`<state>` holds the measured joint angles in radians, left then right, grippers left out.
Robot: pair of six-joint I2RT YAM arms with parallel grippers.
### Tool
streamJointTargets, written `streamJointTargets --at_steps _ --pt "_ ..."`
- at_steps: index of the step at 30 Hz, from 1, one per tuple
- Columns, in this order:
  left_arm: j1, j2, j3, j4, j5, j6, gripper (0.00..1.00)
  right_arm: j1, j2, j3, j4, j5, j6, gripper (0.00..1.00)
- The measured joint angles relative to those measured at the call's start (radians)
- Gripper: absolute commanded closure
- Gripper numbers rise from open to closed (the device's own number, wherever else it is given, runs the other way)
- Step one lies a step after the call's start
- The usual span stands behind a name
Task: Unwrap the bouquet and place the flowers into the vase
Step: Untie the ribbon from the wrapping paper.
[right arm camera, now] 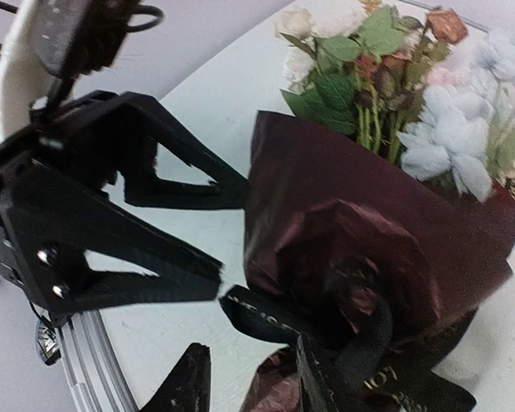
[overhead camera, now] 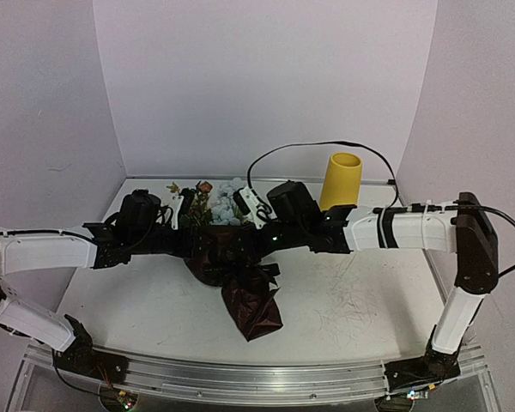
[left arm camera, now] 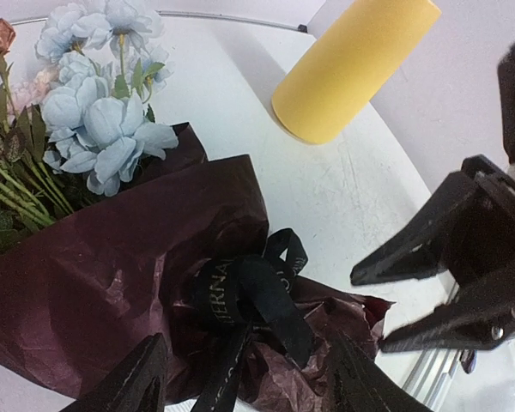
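Black ribbon bow [left arm camera: 256, 296] sits btwn L gripper [left arm camera: 251, 379] fingertips, R gripper [right arm camera: 251, 379] just beside; both jaws apart, empty; bouquet [left arm camera: 112, 275] blooms point away.

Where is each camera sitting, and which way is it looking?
Top: above and behind, looking down at the table; left arm and right arm show.
Left wrist: on the left arm, facing bouquet, vase and right gripper; own fingers at bottom.
Right wrist: on the right arm, facing bouquet and left gripper; own fingers at bottom.
Both wrist views share the bouquet.
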<state>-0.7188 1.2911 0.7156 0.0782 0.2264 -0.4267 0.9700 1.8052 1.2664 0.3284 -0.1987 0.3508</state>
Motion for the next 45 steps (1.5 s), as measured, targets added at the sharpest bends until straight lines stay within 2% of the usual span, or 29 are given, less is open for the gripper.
streamJointTargets --at_steps 5,12,18,22,25,30,32,35,37,41,45 --pt "-0.009 0.041 0.004 -0.001 0.014 0.055 0.29 -0.075 -0.058 -0.075 -0.003 0.009 0.074 0.64" --pt "-0.046 0.147 0.084 -0.046 0.008 0.119 0.33 -0.106 -0.069 -0.135 -0.013 0.058 0.144 0.64" --pt "-0.063 0.29 0.263 -0.161 -0.086 0.203 0.48 -0.098 -0.069 -0.132 -0.014 0.093 0.169 0.64" --pt "-0.063 0.383 0.356 -0.24 -0.145 0.217 0.45 -0.099 -0.069 -0.109 -0.02 0.111 0.165 0.65" --pt "-0.063 0.412 0.369 -0.28 -0.165 0.213 0.43 -0.099 -0.069 -0.101 -0.027 0.132 0.159 0.65" --pt "-0.064 0.435 0.379 -0.322 -0.183 0.197 0.46 -0.099 -0.069 -0.108 -0.048 0.165 0.174 0.65" --pt "-0.065 0.443 0.383 -0.324 -0.182 0.19 0.54 -0.099 -0.069 -0.121 -0.049 0.171 0.188 0.65" --pt "-0.068 0.447 0.384 -0.328 -0.182 0.185 0.79 -0.099 -0.069 -0.145 -0.054 0.178 0.204 0.67" --pt "-0.072 0.447 0.384 -0.331 -0.184 0.179 0.91 -0.099 -0.069 -0.153 -0.061 0.178 0.21 0.68" --pt "-0.079 0.443 0.384 -0.335 -0.187 0.163 1.0 -0.099 -0.062 -0.155 -0.062 0.173 0.222 0.68" --pt "-0.081 0.411 0.379 -0.342 -0.188 0.147 1.0 -0.099 -0.037 -0.155 -0.06 0.167 0.243 0.68"
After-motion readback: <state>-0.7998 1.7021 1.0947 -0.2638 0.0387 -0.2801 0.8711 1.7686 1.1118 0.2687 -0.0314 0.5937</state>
